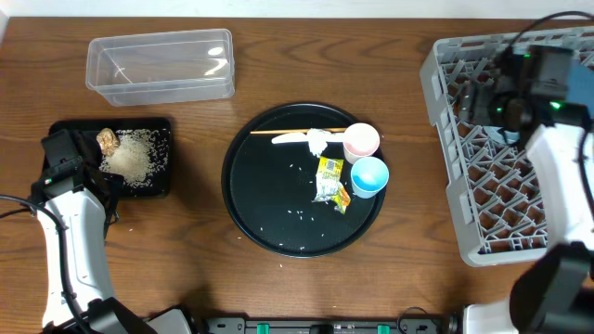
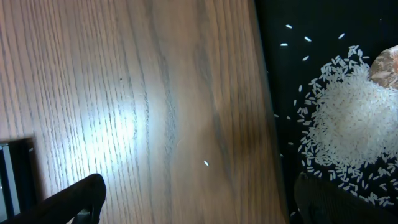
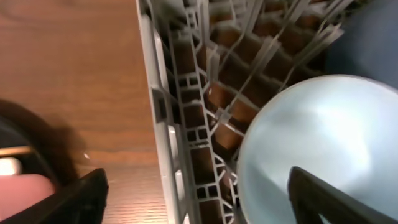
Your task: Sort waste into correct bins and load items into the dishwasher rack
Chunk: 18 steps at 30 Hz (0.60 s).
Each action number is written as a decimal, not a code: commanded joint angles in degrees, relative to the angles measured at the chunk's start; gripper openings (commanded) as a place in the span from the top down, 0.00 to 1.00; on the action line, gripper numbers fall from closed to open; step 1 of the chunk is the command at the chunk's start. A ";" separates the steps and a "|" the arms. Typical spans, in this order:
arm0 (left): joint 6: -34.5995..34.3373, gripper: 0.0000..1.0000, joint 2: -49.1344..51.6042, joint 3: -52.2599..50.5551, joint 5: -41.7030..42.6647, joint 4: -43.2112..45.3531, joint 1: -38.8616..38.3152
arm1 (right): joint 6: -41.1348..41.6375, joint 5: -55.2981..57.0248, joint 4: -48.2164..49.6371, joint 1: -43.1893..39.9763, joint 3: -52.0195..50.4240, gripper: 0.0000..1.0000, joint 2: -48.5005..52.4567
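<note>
Overhead view with both wrist views. Left gripper (image 2: pixel 199 190): jaws spread wide, holding nothing, poised low over the wooden surface (image 2: pixel 124 93) just beside the edge of the shallow black tray (image 1: pixel 160 130); in that tray lie a heap of white rice grains (image 2: pixel 351 127) and, touching the heap at one corner, a small brown food lump (image 2: pixel 387 65); one stray grain (image 2: pixel 206 163) lies on the wood just outside the tray. Clear plastic tub (image 1: pixel 160 63): beyond the black tray and apart from it. Round black tray (image 1: pixel 251 186): centre of the surface; it carries a thin wooden stick (image 1: pixel 283 132), a crumpled white tissue (image 1: pixel 317 142) at the stick's right end, a pink cup (image 1: pixel 361 141) and a light-blue cup (image 1: pixel 368 176), both upright and near each other, a yellow-green snack wrapper (image 1: pixel 329 181) just left of the blue cup, and scattered loose grains (image 1: pixel 299 215). Dishwasher rack (image 1: pixel 483 195): right side of the surface, with the right arm above its far part. Right gripper (image 3: pixel 198 186): jaws wide apart, closed on nothing, above the rack's left wall; white bowl (image 3: pixel 323 149) inside the rack, its pale-blue outside turned to the camera; one finger stands in front of it, contact cannot be told; dark-blue bowl (image 3: pixel 367 43) just behind it, also in the rack.
</note>
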 commanded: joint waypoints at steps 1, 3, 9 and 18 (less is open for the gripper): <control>-0.52 0.02 0.13 0.57 -0.90 -0.33 0.31 | -2.34 4.83 0.50 1.44 0.35 0.20 0.42; -0.52 0.02 0.13 0.57 -0.90 -0.33 0.31 | -2.34 6.10 0.61 1.99 0.35 0.29 0.85; -0.52 0.02 0.13 0.57 -0.90 -0.33 0.31 | -2.27 7.98 0.00 2.38 0.35 0.39 2.95; -0.52 0.02 0.13 0.57 -0.90 -0.33 0.31 | -0.61 12.24 -1.11 2.38 0.35 0.59 5.29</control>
